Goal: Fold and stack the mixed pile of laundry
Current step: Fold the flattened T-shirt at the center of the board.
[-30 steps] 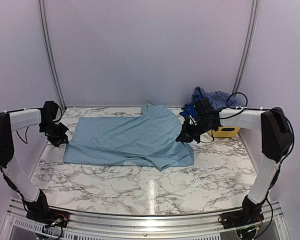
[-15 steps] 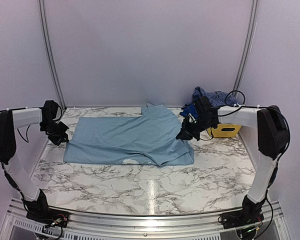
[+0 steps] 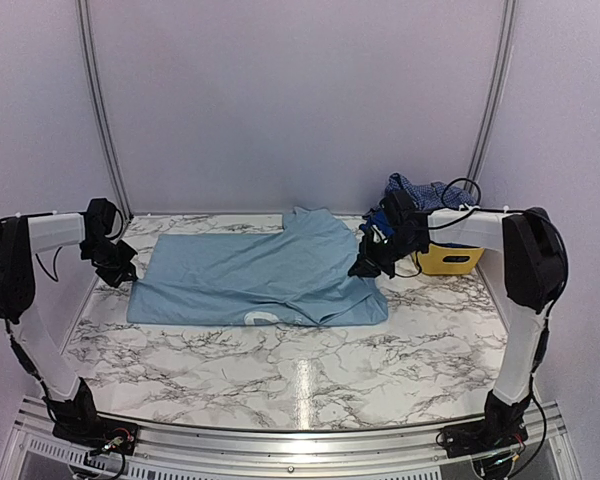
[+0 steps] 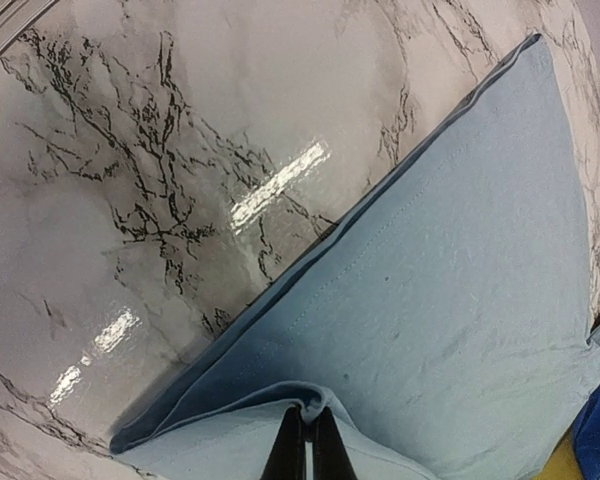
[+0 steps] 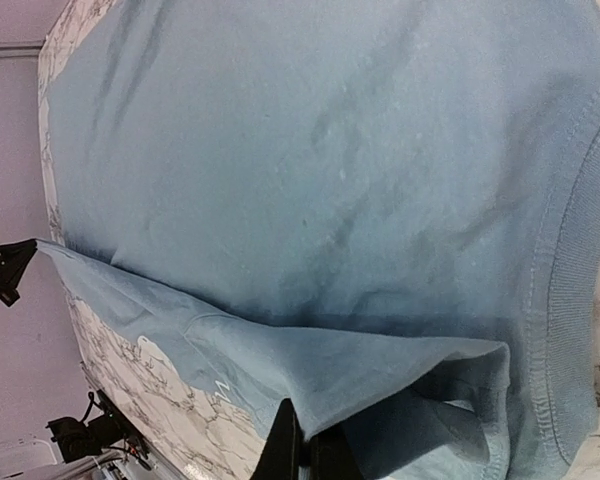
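Note:
A pale sky-blue T-shirt [image 3: 260, 272] lies spread across the marble table [image 3: 300, 385], its near half doubled back over itself. A white print [image 3: 263, 317] shows at the front fold. My left gripper [image 3: 123, 272] is shut on the shirt's lifted left edge, where a pinch of fabric sits between the tips of that gripper [image 4: 308, 428]. My right gripper [image 3: 366, 267] is shut on the raised right edge, and the cloth drapes over that gripper [image 5: 306, 442]. A navy-and-white check shirt [image 3: 420, 190] and a royal-blue piece [image 3: 376, 221] sit at the back right.
A small yellow basket [image 3: 450, 259] stands at the back right under the check shirt, just behind my right arm. White walls with metal rails close in the back and sides. Bare marble runs along the front between the arm bases.
Both grippers have carried the held layer of the T-shirt toward the back. The sagging front-right corner has flattened into a straight fold, and the white print now shows at the front edge.

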You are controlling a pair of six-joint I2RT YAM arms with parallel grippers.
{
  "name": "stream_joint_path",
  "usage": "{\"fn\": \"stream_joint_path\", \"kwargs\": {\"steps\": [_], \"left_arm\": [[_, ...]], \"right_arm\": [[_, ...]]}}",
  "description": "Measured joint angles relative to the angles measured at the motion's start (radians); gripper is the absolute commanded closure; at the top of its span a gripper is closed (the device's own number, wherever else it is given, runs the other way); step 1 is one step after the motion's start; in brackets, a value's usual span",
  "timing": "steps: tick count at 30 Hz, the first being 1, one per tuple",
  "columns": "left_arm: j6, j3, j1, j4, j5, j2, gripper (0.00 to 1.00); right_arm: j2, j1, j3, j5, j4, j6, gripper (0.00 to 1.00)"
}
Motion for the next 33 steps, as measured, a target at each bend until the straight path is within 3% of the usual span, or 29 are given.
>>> {"fn": "stream_joint_path", "kwargs": {"steps": [21,22,25,26,28,30,33], "left_arm": [[0.024,0.046,0.000,0.018,0.000,0.084,1.00],[0.027,0.047,0.000,0.018,-0.001,0.090,0.95],[0.057,0.071,0.003,0.016,0.006,0.113,0.61],[0.071,0.082,0.004,0.015,0.008,0.116,0.49],[0.097,0.102,0.011,0.016,0.008,0.113,0.34],[0.119,0.107,0.022,0.018,0.008,0.096,0.25],[0.147,0.080,0.047,0.017,0.008,0.029,0.22]], "right_arm": [[0.069,-0.017,0.061,-0.001,-0.017,-0.030,0.98],[0.075,-0.017,0.066,-0.001,-0.018,-0.033,0.90],[0.086,-0.027,0.083,-0.007,-0.023,-0.050,0.59],[0.085,-0.034,0.083,-0.010,-0.024,-0.057,0.53],[0.080,-0.054,0.082,-0.019,-0.022,-0.068,0.44],[0.056,-0.083,0.061,-0.027,-0.022,-0.089,0.38],[-0.041,-0.125,-0.016,-0.031,-0.026,-0.120,0.36]]}}
